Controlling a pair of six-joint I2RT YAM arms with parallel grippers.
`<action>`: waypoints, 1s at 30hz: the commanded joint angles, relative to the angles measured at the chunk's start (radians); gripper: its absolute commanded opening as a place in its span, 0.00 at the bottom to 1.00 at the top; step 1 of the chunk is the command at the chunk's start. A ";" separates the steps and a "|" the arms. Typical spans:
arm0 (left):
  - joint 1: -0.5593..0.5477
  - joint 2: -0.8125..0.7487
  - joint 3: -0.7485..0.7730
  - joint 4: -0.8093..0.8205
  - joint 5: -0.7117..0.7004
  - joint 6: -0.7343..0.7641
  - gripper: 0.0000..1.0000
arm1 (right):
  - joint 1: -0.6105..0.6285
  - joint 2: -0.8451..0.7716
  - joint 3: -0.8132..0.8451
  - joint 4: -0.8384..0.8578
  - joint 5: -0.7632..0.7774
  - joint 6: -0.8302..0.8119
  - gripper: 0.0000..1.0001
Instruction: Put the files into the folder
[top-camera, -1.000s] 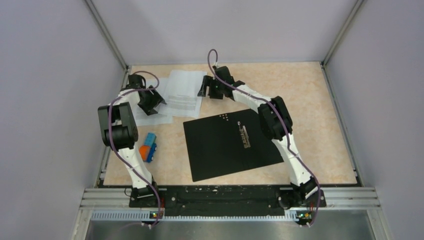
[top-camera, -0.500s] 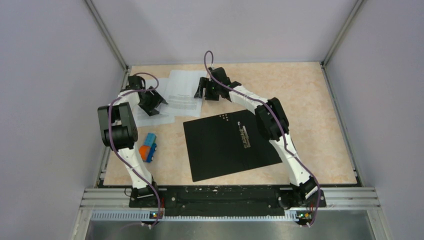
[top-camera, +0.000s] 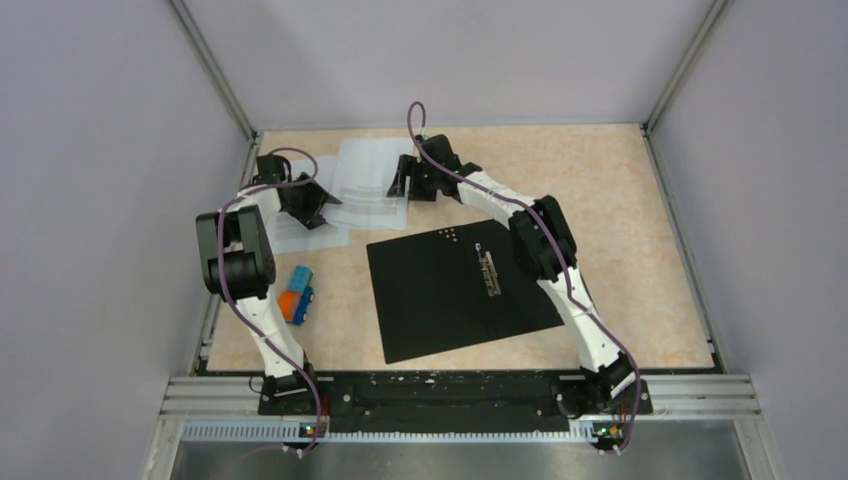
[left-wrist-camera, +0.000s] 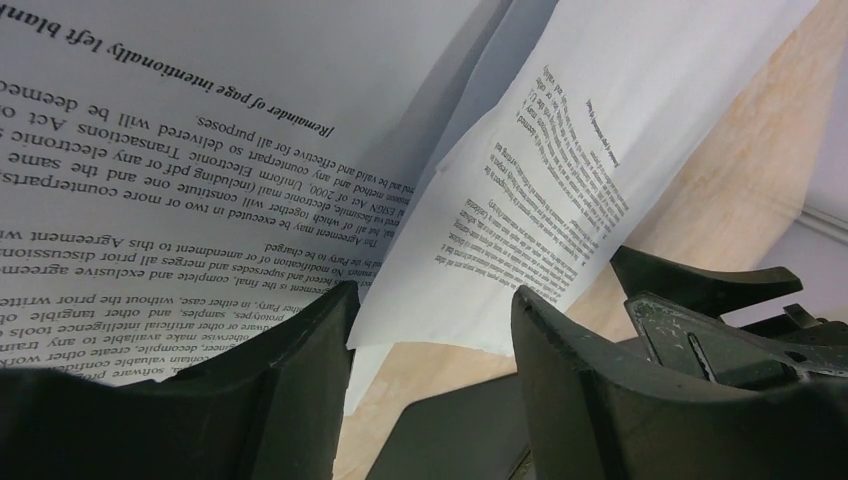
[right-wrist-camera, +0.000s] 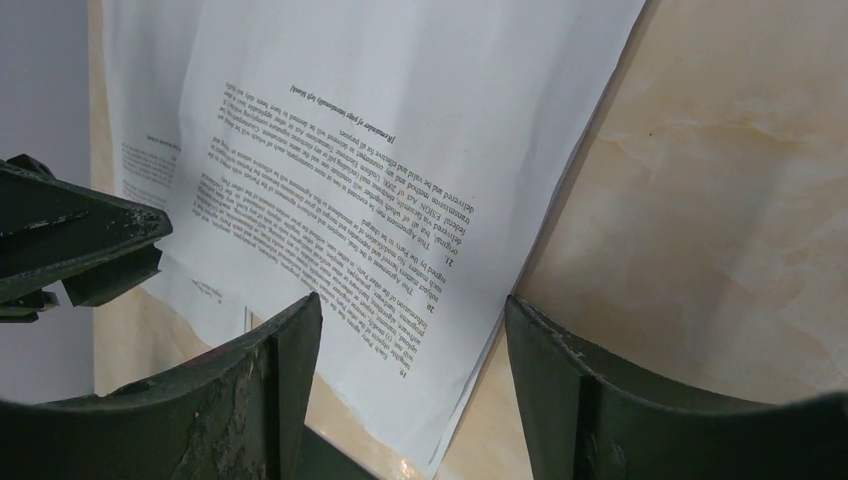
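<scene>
I hold the left gripper (left-wrist-camera: 430, 325) and right gripper (right-wrist-camera: 410, 335), jaws parted and empty, at opposite edges of the files (top-camera: 362, 182), so I can pinch them toward the open folder (top-camera: 455, 290).

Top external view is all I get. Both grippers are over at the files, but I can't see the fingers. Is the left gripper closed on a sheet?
Observer: No. In the left wrist view the left gripper is open. A sheet has its corner pointing into the gap, unpinched.
Operator: And the right one?
Observer: The right gripper is open too. Another corner of the same sheet lies flat between its fingers.
Operator: Are the sheets lying flat?
Observer: Not fully. The left wrist view shows that sheet casting a shadow on another, so its edge looks lifted.
</scene>
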 joint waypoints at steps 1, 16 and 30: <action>0.008 -0.075 -0.032 0.103 0.045 -0.061 0.61 | 0.018 0.046 0.035 -0.028 -0.013 0.000 0.67; 0.004 -0.061 -0.079 0.174 -0.041 -0.070 0.59 | 0.018 0.053 0.047 -0.038 -0.024 -0.003 0.63; 0.004 -0.029 -0.116 0.300 0.003 -0.111 0.45 | 0.017 0.071 0.071 -0.054 -0.033 -0.006 0.60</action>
